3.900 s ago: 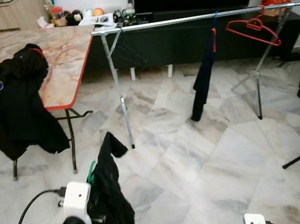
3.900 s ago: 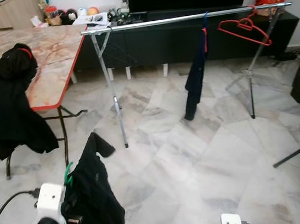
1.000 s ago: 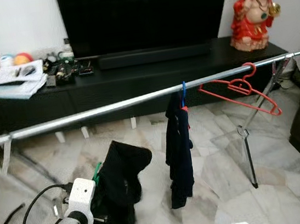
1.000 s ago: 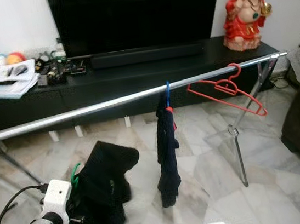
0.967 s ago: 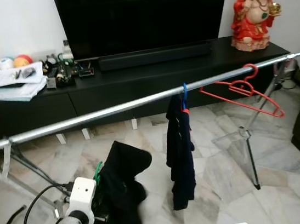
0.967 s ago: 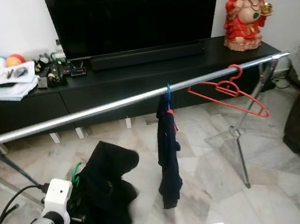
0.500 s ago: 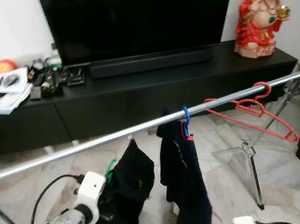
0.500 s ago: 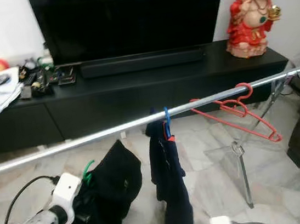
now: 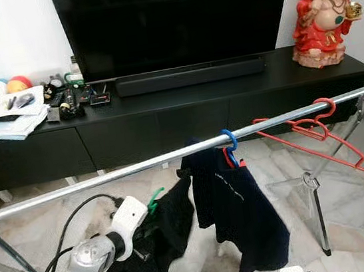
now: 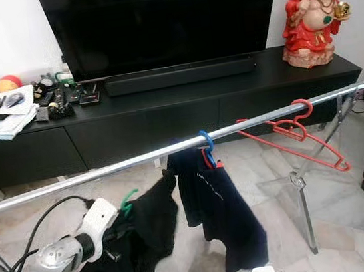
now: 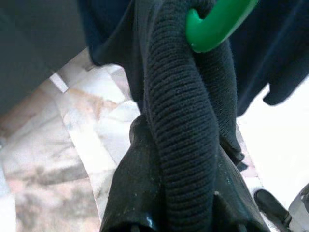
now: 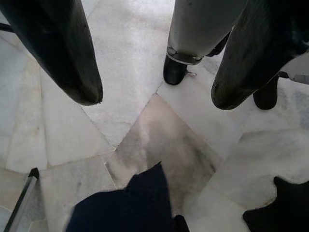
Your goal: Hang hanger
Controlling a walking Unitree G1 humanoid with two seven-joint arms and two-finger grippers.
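Green hanger (image 9: 154,198) with black garment (image 9: 170,221) gripped by left gripper (image 9: 144,231) below rail (image 9: 107,177)

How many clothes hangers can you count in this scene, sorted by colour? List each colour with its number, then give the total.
Green hanger, with the black garment in the left gripper: 1
Blue hanger, on the rail carrying the navy garment: 1
Red hanger, on the rail, bare: 1
Total: 3

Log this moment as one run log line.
left end effector: shut on green hanger with black garment, just below rail | right end effector: open, idle over floor | on rail: navy garment, red hanger
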